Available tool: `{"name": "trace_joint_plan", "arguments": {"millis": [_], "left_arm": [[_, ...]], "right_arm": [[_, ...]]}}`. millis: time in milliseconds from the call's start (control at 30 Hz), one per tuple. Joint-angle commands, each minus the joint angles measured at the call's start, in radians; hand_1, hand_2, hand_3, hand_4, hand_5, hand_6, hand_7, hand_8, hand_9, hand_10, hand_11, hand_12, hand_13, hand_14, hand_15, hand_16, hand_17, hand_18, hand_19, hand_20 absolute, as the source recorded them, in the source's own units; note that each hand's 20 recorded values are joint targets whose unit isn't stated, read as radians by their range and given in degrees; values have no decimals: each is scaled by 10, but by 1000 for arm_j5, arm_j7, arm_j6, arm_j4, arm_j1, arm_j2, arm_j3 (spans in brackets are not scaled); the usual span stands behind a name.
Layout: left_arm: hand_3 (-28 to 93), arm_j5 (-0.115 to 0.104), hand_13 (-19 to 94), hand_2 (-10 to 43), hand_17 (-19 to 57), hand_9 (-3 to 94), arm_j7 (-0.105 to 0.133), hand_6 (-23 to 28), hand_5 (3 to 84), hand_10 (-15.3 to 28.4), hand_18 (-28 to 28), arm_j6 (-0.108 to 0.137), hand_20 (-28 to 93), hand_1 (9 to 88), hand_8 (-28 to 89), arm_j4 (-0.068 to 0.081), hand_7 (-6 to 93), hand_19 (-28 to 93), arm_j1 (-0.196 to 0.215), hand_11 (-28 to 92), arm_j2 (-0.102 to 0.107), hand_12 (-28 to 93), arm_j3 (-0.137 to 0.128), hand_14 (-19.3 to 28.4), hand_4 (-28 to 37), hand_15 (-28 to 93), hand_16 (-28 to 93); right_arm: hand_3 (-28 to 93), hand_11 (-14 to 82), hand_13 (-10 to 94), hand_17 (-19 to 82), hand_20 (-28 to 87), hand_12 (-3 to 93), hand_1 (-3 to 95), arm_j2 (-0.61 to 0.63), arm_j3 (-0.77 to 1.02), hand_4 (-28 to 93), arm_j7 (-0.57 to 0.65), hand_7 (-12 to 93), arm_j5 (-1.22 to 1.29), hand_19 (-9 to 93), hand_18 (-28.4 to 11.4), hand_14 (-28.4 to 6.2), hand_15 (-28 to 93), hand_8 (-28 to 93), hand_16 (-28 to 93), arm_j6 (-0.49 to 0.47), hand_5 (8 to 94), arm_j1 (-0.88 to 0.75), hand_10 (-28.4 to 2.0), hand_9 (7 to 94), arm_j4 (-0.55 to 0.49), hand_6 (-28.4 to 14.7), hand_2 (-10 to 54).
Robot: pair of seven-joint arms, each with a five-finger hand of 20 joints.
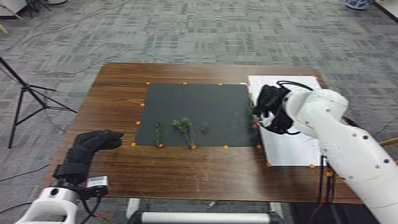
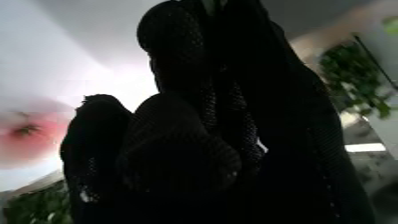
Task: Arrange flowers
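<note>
By the right hand (image 1: 274,107), over the white board (image 1: 289,152), is a pink bloom (image 2: 27,131); whether it's grasping, I can't tell.

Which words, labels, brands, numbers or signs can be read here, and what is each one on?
None can be read.
White label at the left hand's wrist: dark marks, too small to read.
</note>
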Motion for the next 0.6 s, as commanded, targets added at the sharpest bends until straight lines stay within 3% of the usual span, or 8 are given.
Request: {"name": "trace_joint_plan", "arguments": {"millis": [33,233,433,467,600], "left_arm": [[640,2,425,102,28,571,-16,20,585,151,160,-15,259,293,-77,-12,217,251,7,285,3,186,-14,195,-262,377,24],[640,4,424,102,27,572,-27,20,586,152,160,-33,259,293,-77,-12,216,251,6,285,6,185,-14,195,-261,376,24],[640,6,421,102,27,569,-36,21,585,152,160,-42,258,293,-76,-16,216,251,11,284,4,185,-18,195,-261,376,24],[639,5,421,102,27,568,-37,21,585,152,160,-50,258,293,-76,-10,216,251,-2,284,6,185,-13,195,-261,376,24],[639,12,420,102,26,567,-48,20,584,152,160,-65,258,293,-76,-8,216,252,-10,284,6,186,-9,195,-260,374,24]], "right_arm": [[436,383,937,756,447,219,649,-11,29,-48,18,209,138,932,-72,-31,635,305,212,24,819,-33,-121,937,-83,-54,-32],[436,381,937,757,438,215,649,-85,54,-46,46,202,112,932,-69,-32,633,308,210,59,824,-93,-124,937,-95,-57,-33],[436,380,937,759,422,211,650,-176,58,-45,56,195,88,932,-65,-32,632,307,208,75,828,-106,-125,937,-33,-60,-33],[435,379,937,759,421,211,651,-179,55,-46,60,195,86,932,-65,-32,631,307,208,91,829,-106,-126,937,-27,-60,-33],[433,367,937,760,415,205,653,-221,58,-46,55,190,73,932,-62,-31,628,304,207,112,831,-108,-125,937,8,-64,-32]]}}
